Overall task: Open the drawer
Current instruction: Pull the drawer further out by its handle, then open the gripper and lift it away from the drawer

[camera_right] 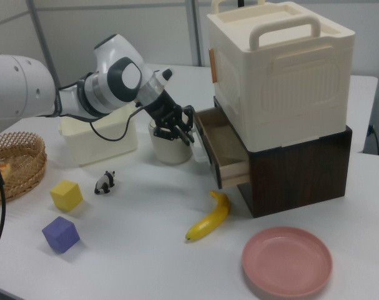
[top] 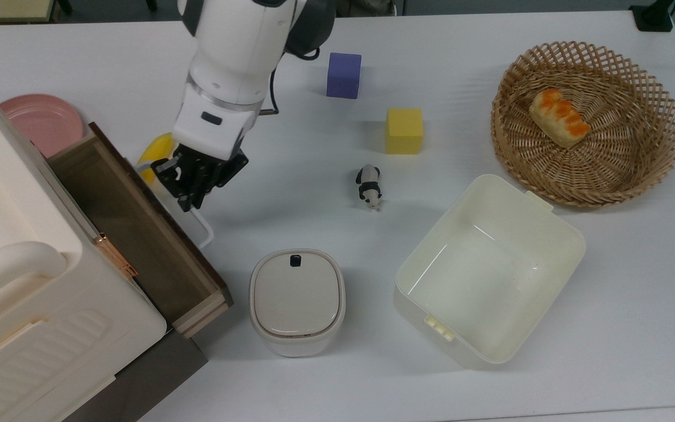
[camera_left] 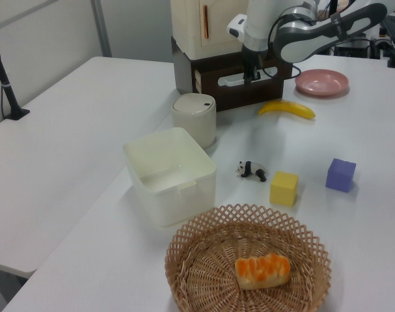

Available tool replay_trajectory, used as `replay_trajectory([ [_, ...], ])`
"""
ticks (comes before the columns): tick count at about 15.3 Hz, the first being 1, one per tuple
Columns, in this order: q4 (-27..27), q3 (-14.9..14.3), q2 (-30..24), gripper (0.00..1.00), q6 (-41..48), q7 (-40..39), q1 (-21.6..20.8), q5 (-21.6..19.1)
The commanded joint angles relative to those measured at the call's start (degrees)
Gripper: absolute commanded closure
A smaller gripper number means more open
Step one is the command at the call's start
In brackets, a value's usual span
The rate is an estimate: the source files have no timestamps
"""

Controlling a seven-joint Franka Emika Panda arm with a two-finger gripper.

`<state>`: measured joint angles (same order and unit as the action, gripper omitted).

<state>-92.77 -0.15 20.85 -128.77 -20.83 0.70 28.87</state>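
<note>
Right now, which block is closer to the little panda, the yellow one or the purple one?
The yellow block. In the top view it sits just above the panda, while the purple block lies farther off, beyond the yellow one, toward the table's far edge.

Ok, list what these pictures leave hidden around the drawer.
- Banana: top view, mostly covered by the arm and hand.
- Drawer rear interior: top view, under the cream case.
- White handle: top view, upper part behind the hand.
- Drawer floor: left view, front panel blocks it.
</note>
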Motion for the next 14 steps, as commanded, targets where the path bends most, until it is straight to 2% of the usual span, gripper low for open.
replay_trajectory([
  [1, -3.1, 0.6, -3.5, 0.88, 4.4, 1.2, -4.0, -2.7],
  [6, -5.9, 0.7, -6.6, 0.88, 7.0, 1.1, -5.7, -4.0],
  [9, -5.8, 0.7, -6.6, 0.87, 7.0, 1.1, -6.0, -5.1],
  [11, -5.1, 0.6, -6.6, 0.83, 7.8, 1.1, -5.8, -7.3],
  [12, -4.6, 0.6, -6.9, 0.74, 9.2, 1.2, -5.7, -9.3],
  [13, -3.7, 0.6, -7.2, 0.53, 11.3, 1.2, -5.5, -11.7],
  [14, -2.3, 0.1, -7.8, 0.25, 14.8, 1.3, -5.2, -16.1],
])
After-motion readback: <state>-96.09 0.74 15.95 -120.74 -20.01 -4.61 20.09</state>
